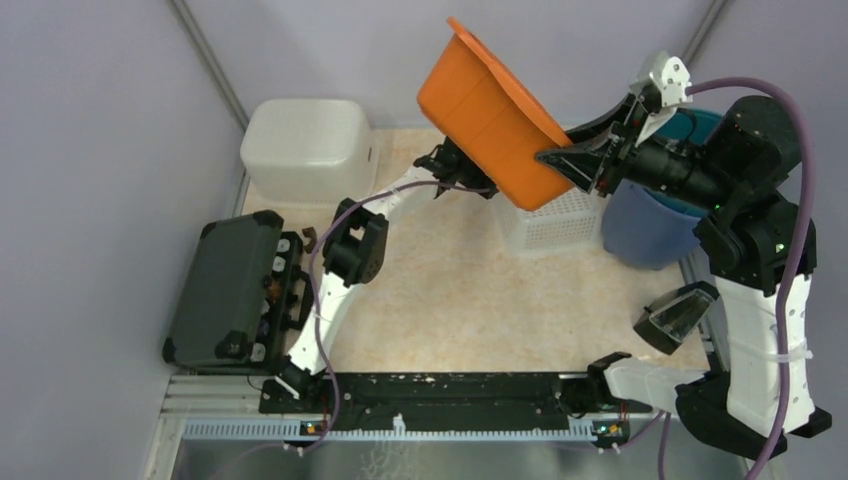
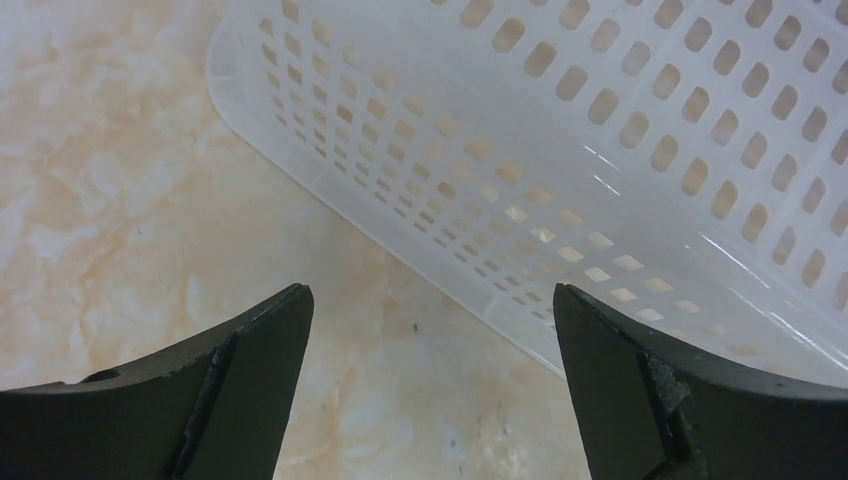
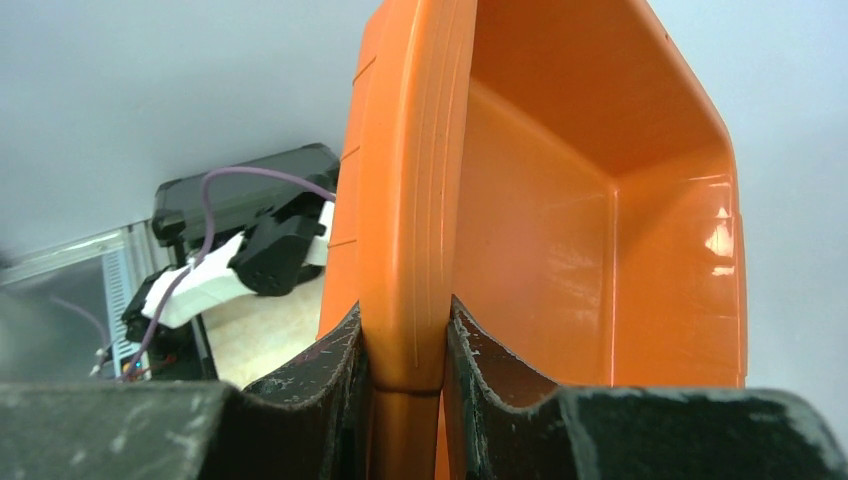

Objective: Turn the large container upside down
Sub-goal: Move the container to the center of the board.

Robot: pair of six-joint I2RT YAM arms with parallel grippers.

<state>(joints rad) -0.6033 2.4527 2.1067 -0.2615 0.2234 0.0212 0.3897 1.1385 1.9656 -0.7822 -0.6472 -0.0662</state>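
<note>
My right gripper (image 3: 405, 345) pinches the rim of the big orange container (image 1: 488, 112). I hold it up in the air, tipped on its side, above the white basket (image 1: 556, 226). My left gripper (image 2: 430, 305) is wide open and holds nothing, low over the table (image 2: 120, 200) beside that basket.

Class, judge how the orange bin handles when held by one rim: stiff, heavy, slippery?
Probably stiff: the bin shows no sag though held aloft by one rim. Likely light for its size: empty and thin-walled. It might slip or swing: the right tool pinches only a narrow strip of glossy plastic.
</note>
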